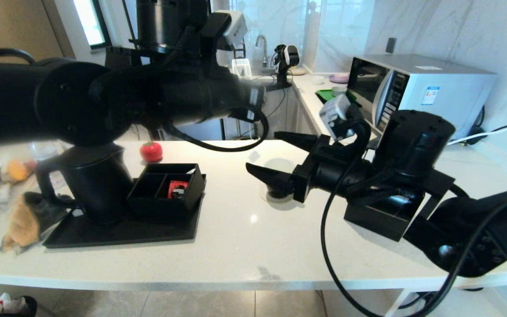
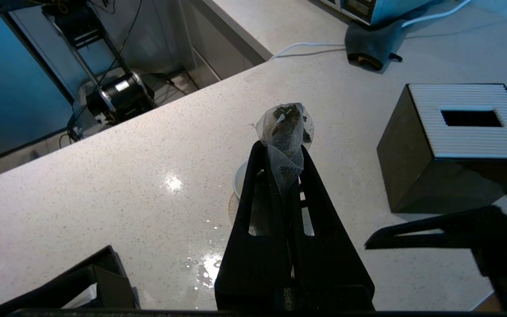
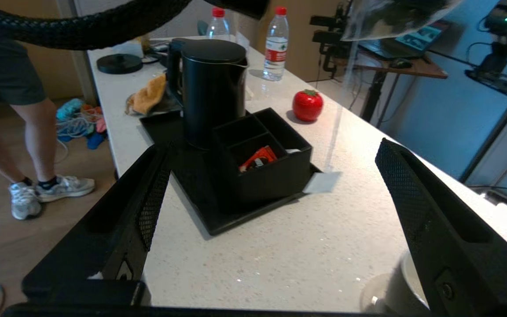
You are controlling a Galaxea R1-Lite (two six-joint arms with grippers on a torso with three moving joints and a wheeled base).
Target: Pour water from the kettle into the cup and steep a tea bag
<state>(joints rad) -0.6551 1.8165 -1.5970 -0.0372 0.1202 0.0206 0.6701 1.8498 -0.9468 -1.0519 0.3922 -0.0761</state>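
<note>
Nearest the head camera: right gripper [image 1: 271,155], black, 2 long fingers spread wide, nothing between them, high over the white speckled stone counter [image 1: 244,246]. Well above the small pale cup, mostly hidden behind the lower finger; in the right wrist view only a white rim at the edge [image 3: 405,286]. No contact with the cup.

Higher up: left gripper [image 2: 283,152], black, pressed together on the small pale translucent tea bag [image 2: 285,132], dark leaves showing through the mesh. Thin string hanging down to a small white square tag [image 3: 322,182] above the counter. Cup rim [image 2: 239,179] peeking out just behind the fingers, so bag held above the cup, not in it.

Beside the right arm: black cube tissue box with a white ribbed top [image 2: 456,145].

Farther, on the robot's left: tall matte black kettle with lid and loop handle [image 1: 95,185], upright on a flat black tray [image 1: 117,231], just beside a black compartment box [image 1: 165,189] holding a red packet [image 1: 176,188]. Beyond it, a red tomato-shaped pot [image 1: 151,151].

Step in hand, by judgement: steeping, with the right gripper well above the cup. Water in the cup not visible. Next move calls for lowering the bag straight down into the cup, keeping the string and tag outside the rim.
</note>
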